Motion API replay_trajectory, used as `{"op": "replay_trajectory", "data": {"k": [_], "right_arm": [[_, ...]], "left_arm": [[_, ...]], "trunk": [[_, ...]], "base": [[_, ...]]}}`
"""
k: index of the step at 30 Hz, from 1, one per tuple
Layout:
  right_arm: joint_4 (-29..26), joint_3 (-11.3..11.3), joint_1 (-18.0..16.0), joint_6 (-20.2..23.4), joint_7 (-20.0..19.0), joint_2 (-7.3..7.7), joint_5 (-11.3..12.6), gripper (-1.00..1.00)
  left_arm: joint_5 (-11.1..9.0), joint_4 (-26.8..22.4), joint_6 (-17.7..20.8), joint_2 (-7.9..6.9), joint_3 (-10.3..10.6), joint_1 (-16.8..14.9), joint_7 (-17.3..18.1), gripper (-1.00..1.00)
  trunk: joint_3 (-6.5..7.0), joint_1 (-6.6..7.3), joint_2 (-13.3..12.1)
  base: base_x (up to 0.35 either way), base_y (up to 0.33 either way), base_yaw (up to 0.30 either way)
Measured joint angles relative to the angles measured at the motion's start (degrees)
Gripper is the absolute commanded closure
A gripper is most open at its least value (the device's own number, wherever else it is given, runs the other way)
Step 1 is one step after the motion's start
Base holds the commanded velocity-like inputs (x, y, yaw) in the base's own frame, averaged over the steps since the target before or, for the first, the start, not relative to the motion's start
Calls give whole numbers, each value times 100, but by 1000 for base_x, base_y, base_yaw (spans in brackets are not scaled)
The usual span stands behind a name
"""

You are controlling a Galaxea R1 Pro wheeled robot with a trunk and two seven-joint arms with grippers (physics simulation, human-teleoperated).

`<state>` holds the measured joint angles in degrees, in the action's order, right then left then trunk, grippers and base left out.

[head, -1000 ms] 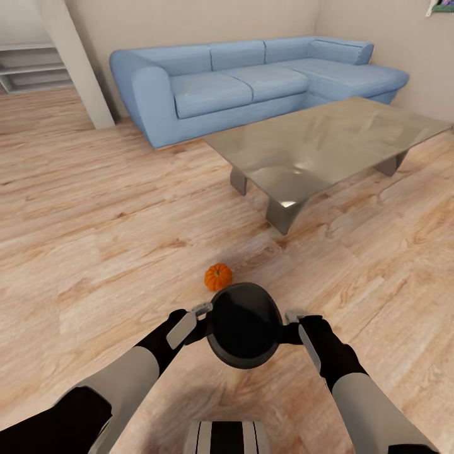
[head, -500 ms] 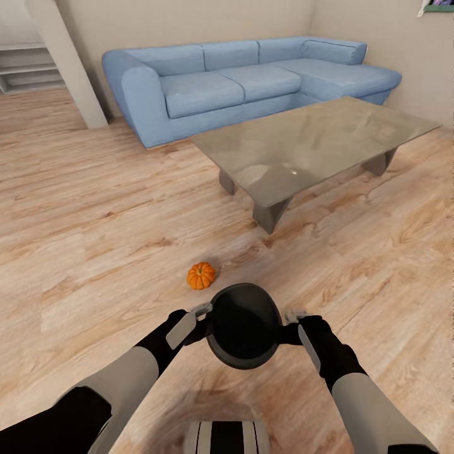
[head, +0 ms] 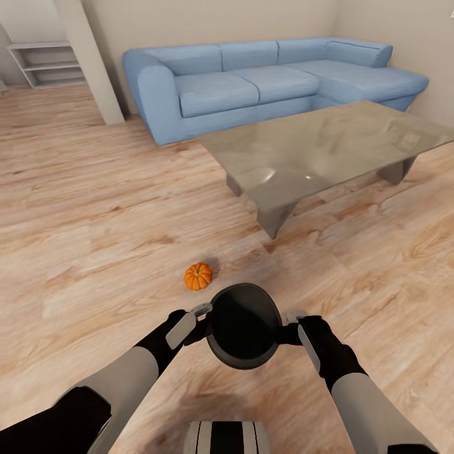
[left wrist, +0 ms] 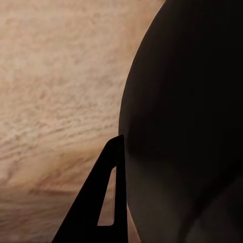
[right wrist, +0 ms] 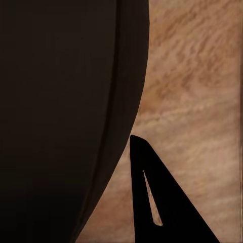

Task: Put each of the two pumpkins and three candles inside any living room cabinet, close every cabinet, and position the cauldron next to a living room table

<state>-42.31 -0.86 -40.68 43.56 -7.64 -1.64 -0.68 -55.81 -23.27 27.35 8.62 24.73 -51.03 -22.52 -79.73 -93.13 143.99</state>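
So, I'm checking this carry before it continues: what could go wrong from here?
1. The cauldron is pinched from two sides by the left tool and the right tool; uneven arm motion might let it slip.
2. A pumpkin lies on the floor just ahead and could get knocked.
3. The table corner is near the path.

a home living room: a blue sectional sofa [head: 277,79], a glass-topped coffee table [head: 328,148], a wood plank floor [head: 82,221] and wall shelves [head: 47,63].
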Motion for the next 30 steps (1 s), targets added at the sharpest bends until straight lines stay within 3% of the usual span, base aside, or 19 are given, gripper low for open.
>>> {"op": "replay_trajectory", "data": {"k": [30], "right_arm": [[4, -3, 0, 1, -3, 8, 22, 100]], "left_arm": [[52, -6, 19, 8, -28, -1, -2, 100]], "trunk": [[0, 0, 0]], "base": [[75, -276, 283]]}}
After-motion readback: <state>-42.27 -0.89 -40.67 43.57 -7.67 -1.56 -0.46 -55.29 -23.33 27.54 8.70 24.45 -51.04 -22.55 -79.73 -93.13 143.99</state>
